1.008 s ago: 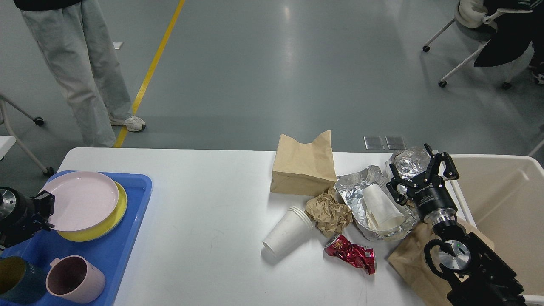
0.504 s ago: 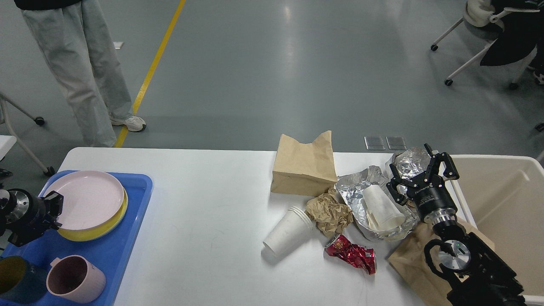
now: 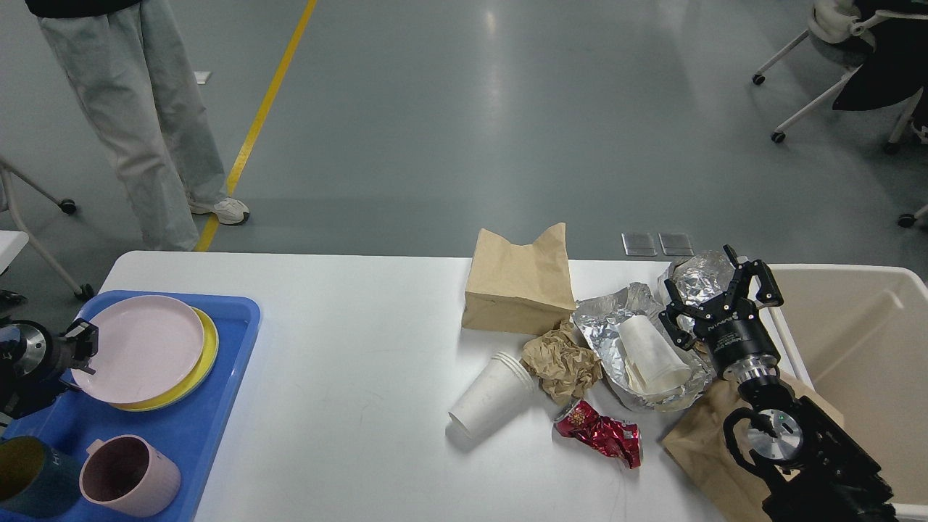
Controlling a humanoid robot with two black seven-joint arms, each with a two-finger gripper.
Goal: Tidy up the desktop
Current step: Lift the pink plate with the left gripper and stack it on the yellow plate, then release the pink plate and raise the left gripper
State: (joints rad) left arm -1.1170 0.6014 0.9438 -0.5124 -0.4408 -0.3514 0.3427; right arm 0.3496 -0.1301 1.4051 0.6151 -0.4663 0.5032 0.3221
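Note:
The white desktop [image 3: 348, 326] holds rubbish on its right half: a brown paper bag [image 3: 518, 286], crumpled brown paper [image 3: 562, 359], stacked white paper cups [image 3: 493, 395] on their side, a crushed red can [image 3: 598, 431] and a foil tray [image 3: 616, 315] with a white cup [image 3: 652, 351] in it. My right gripper [image 3: 714, 291] stands open just above a crumpled foil ball [image 3: 696, 275]. My left gripper [image 3: 81, 346] sits at the left rim of a pink plate [image 3: 141, 348]. That plate lies on a yellow plate [image 3: 201, 362].
A blue tray [image 3: 188, 435] at the left also holds a pink mug [image 3: 127, 475] and a dark mug [image 3: 29, 478]. A beige bin [image 3: 863, 348] stands at the table's right end. Brown paper [image 3: 696, 449] lies under my right arm. A person [image 3: 138, 109] stands beyond the far left corner.
The pink plate has come down from a tilt to lie flat on the yellow plate. My left gripper shifted slightly at its rim. The right arm has not moved.

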